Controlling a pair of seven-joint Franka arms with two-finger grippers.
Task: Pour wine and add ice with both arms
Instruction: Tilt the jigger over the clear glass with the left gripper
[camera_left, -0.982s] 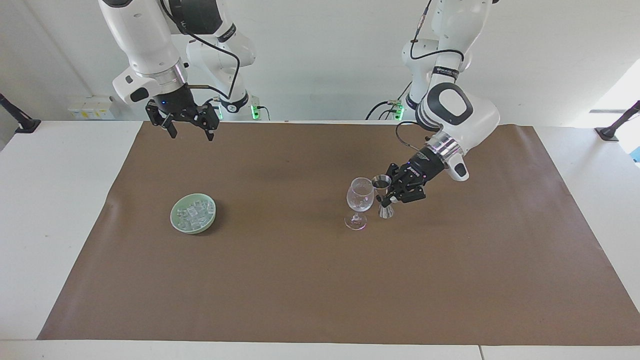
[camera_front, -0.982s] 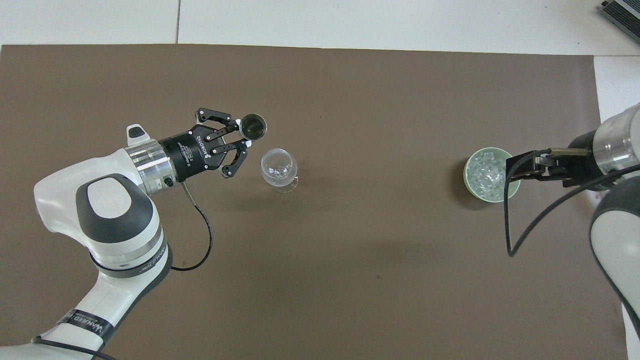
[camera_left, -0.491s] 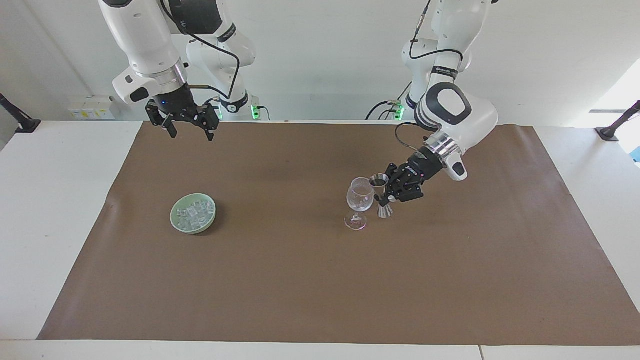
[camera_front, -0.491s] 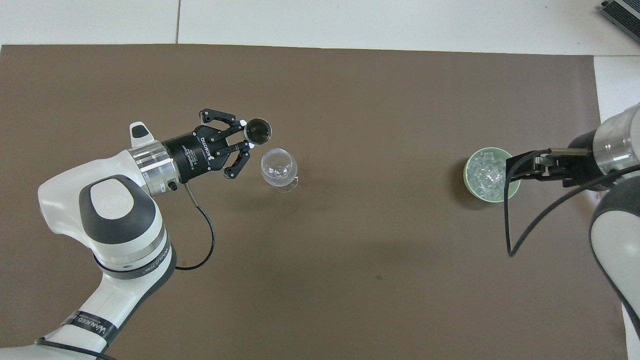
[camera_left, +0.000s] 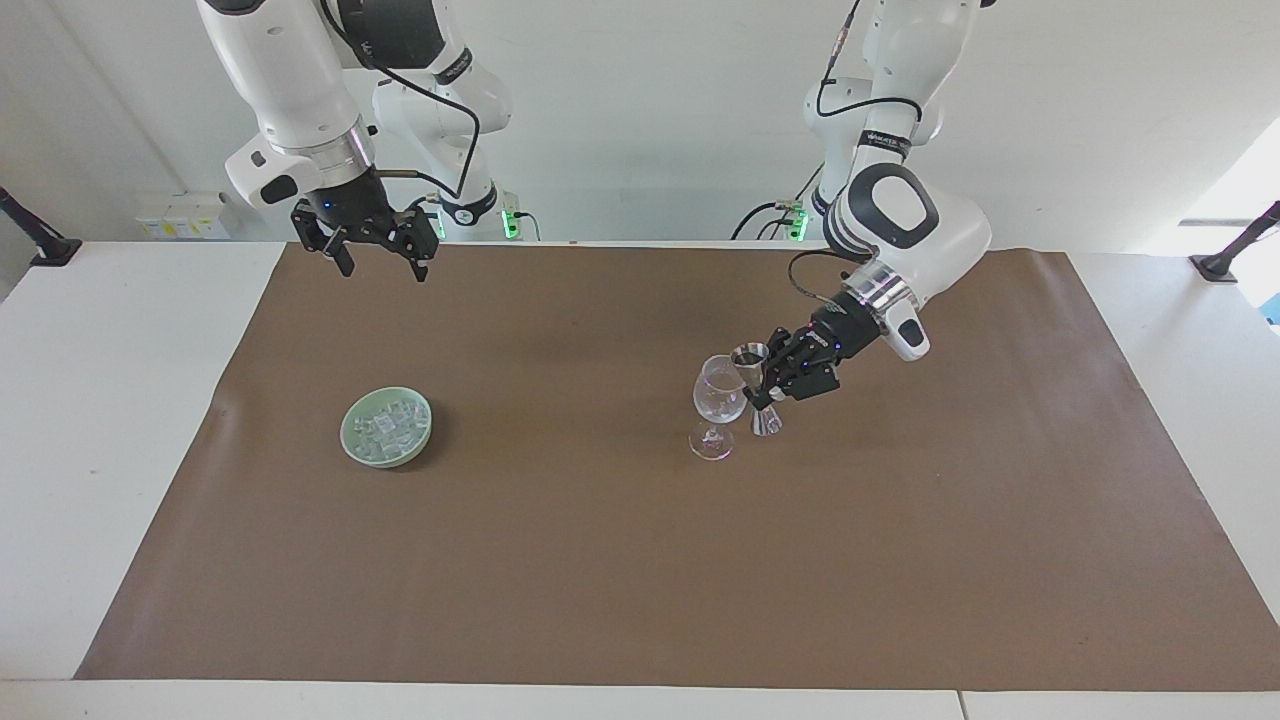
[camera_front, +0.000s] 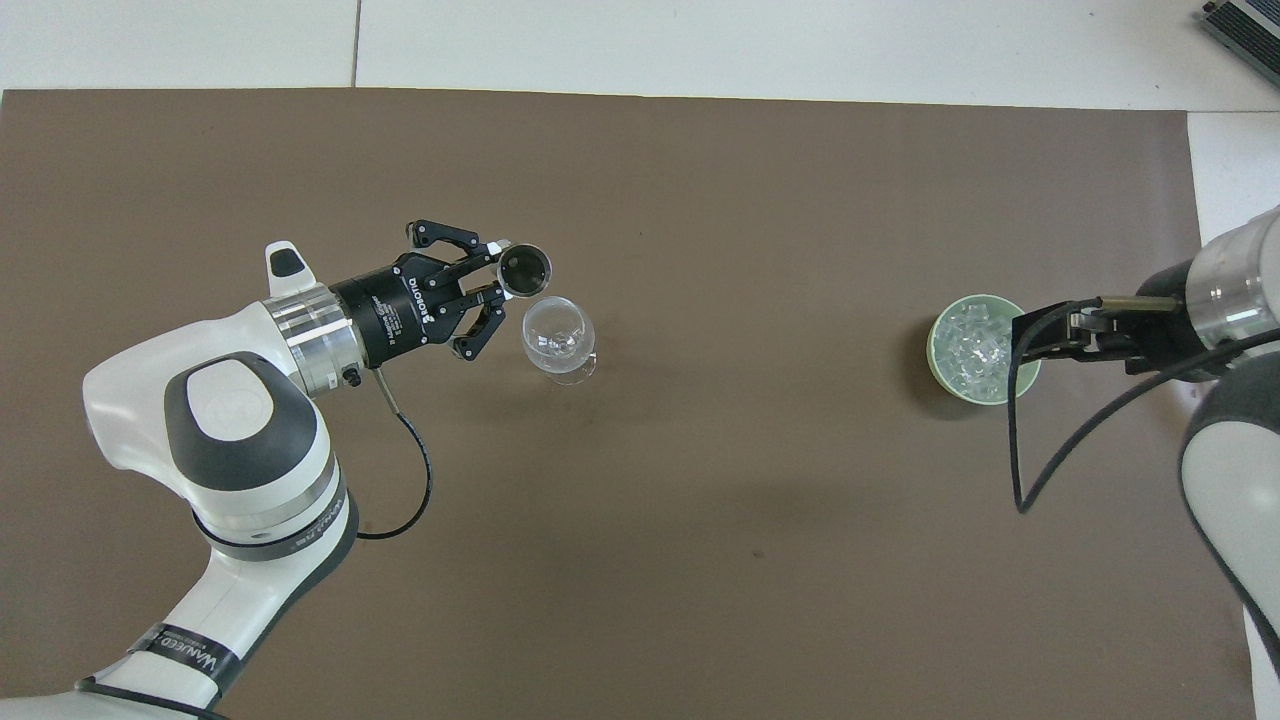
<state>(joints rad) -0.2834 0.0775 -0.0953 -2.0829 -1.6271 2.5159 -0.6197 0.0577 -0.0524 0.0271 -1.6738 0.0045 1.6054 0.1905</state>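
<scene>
- Beside the clear stemmed wine glass (camera_left: 719, 405), the left hand (camera_left: 766, 385) is clenched on the waist of a small steel hourglass-shaped measuring cup (camera_left: 755, 385), holding it lifted clear of the brown mat (camera_left: 640, 560), its mouth level with the glass's rim and just next to it.
- Pouring looks about to begin: the measuring cup is close to upright, only slightly tipped, and the glass's bowl appears empty, though a little clear liquid could not be ruled out.
- Over the mat's edge closest to the robots, the right hand (camera_left: 378, 258) waits high up with its fingers spread and nothing between them.
- Well below and forward of that hand, the pile of clear ice cubes (camera_front: 968, 345) lies in a pale green round bowl (camera_front: 937, 365) on the desk, apparently untouched.
- Still to do, by my reading: tip the measure into the glass, then carry ice across to it.
</scene>
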